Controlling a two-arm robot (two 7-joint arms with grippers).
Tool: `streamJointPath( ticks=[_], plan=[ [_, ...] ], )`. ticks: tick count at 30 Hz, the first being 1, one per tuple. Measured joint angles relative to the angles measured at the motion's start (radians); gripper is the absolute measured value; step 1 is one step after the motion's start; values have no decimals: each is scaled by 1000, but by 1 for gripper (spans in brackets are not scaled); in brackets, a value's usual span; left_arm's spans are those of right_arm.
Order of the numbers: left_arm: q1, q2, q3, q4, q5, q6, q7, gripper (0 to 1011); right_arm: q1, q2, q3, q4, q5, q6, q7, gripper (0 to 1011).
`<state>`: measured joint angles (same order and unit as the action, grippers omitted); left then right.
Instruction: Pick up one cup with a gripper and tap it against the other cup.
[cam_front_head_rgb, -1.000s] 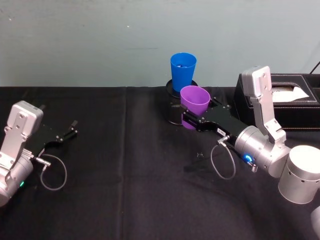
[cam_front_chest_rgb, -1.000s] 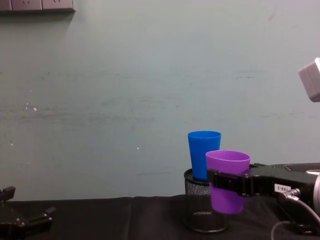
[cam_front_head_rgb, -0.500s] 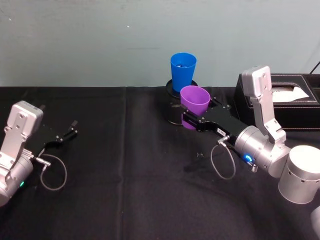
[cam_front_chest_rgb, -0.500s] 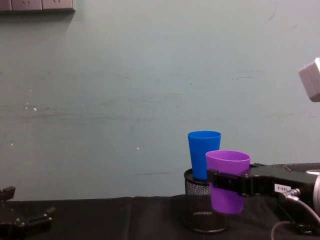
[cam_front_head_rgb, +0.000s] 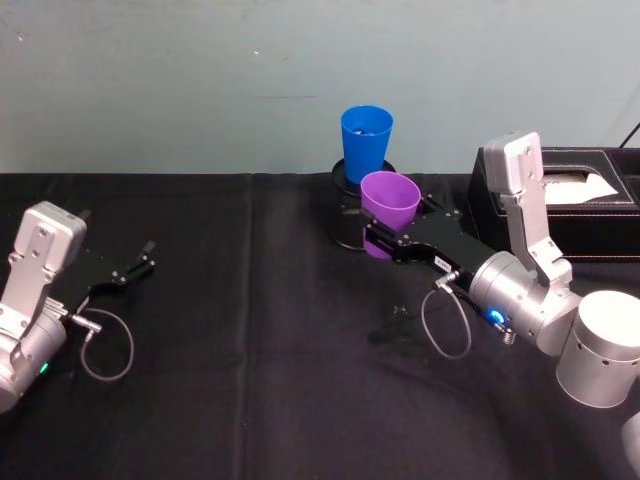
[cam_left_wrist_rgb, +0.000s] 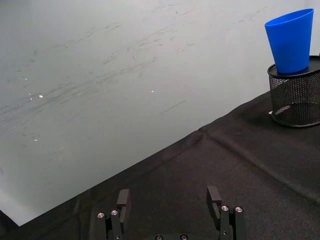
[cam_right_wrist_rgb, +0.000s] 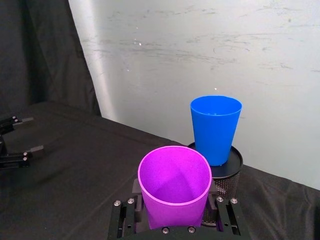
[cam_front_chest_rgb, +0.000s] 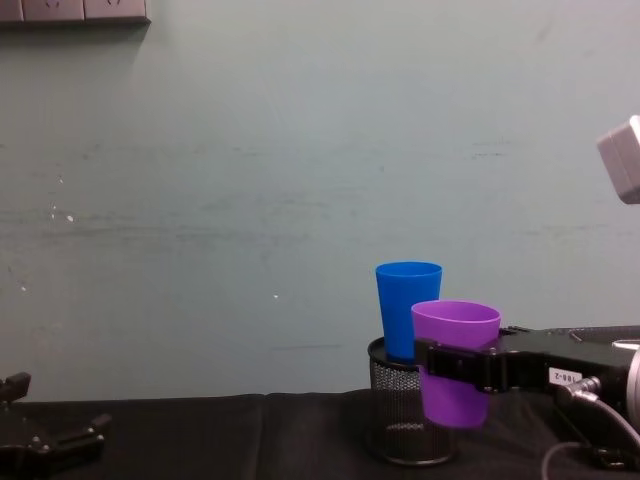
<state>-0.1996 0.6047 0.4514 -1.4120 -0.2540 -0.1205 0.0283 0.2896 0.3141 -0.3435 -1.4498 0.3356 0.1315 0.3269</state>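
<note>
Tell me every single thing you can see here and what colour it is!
purple cup: one, purple, held up off the table just in front of the blue cup
blue cup: one, bright blue, standing on the top of the pen holder
pen holder: one, black mesh, at the back of the table near the wall
tissue box: one, black with white tissue, at the back on the right
table: one, covered in black cloth
right gripper: one, black on a silver arm, jaws shut on the purple cup
left gripper: one, black, low over the table's left side, jaws open and holding nothing
</note>
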Motion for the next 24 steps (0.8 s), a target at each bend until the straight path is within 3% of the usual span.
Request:
streamJointPath(
  ticks=[24],
  plan=[
    [0, 0, 0, 0, 0, 0, 0, 1000, 0, 0, 0, 0, 0, 0, 0, 723]
  ],
)
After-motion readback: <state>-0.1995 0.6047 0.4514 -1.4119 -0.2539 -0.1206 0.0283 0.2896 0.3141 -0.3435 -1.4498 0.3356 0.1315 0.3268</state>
